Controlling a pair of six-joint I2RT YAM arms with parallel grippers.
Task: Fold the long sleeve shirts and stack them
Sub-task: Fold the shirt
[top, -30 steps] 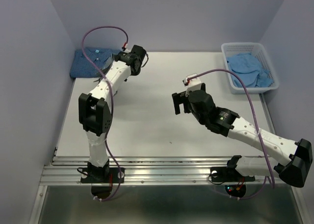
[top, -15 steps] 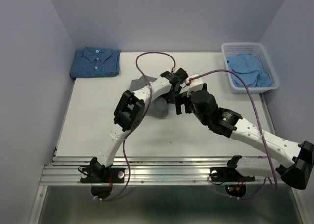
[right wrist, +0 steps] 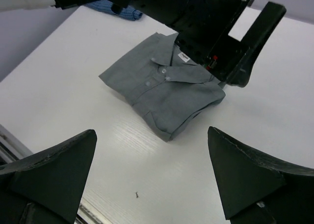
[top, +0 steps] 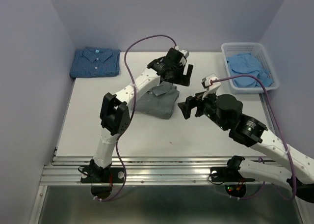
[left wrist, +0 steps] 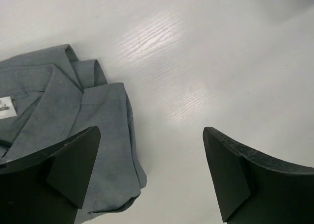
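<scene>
Your left arm has swung from the table's far-left corner to its middle within the last second, and the left gripper (top: 180,75), clamped a second ago, has spread wide. It hangs above the far right edge of the plain grey collared shirt (top: 158,98). Its jaws are parted with mostly bare tabletop between them, as the left wrist view shows, and the cloth reaches in from beneath its left finger.

The grey shirt lies released and loosely folded, with uneven edges, near the middle of the white table (top: 98,126). Its collar and small white neck label point to the far side, and the button placket faces up.

Your right gripper (top: 188,107) has barely shifted. It hovers just right of the shirt and nearer to you, jaws as wide as before and gripping nothing. Its wrist camera looks straight at the folded grey bundle, with the left gripper above the collar end.

The dark blue shirt with fine pale dots (top: 95,62) sits folded in the far-left corner, well apart from the grey one and uncovered since the left arm left it. The pale blue shirt (top: 248,67) lies crumpled and unfolded inside the white plastic lattice basket (top: 240,44) at the far-right corner.
</scene>
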